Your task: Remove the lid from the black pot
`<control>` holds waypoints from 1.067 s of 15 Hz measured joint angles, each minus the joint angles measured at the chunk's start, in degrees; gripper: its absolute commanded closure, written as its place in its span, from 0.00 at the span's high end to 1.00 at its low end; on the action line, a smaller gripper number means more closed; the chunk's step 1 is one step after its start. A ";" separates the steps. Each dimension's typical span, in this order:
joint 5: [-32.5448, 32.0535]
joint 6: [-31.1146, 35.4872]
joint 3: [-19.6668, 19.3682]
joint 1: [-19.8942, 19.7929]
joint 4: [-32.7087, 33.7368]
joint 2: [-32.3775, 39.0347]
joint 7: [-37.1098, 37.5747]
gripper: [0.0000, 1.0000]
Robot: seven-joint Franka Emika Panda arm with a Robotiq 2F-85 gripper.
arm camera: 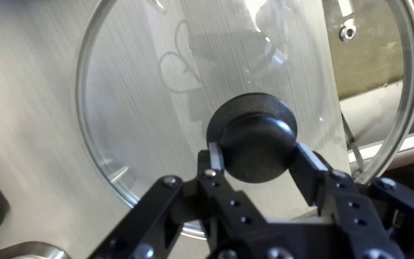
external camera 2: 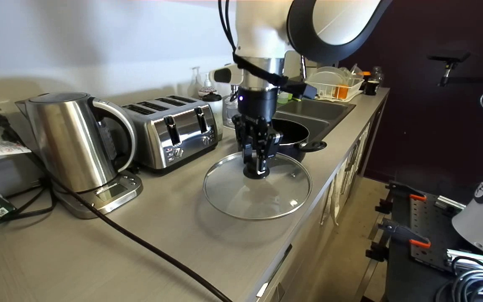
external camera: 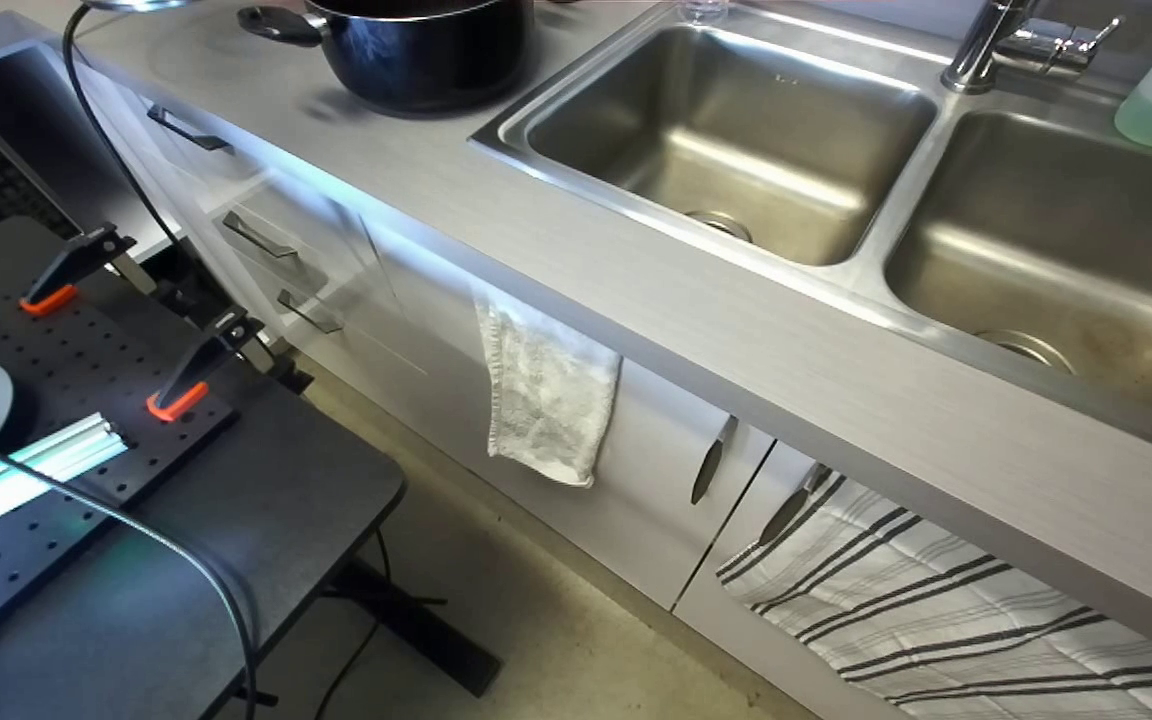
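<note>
The lid [external camera 2: 258, 196] is held directly beneath the gripper [arm camera: 262, 158], its knob [arm camera: 259, 147] pinched between the two fingers [arm camera: 216, 156]; the pot [external camera: 431, 60] is seen uncovered. As the lid is round, no long axis has to be matched; the coming move is judged to turn on the counter [external camera 2: 174, 209] below. In the wrist view the counter's edge is seen through the lid, under one side of it, so a shift inward may be called for before it is lowered. The lid is placed on the pot's side away from the sink [external camera: 904, 195], seemingly raised; the gap beneath cannot be judged.
</note>
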 measured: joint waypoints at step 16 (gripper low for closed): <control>-4.04 0.82 -0.04 -1.98 9.60 15.40 -2.50 0.69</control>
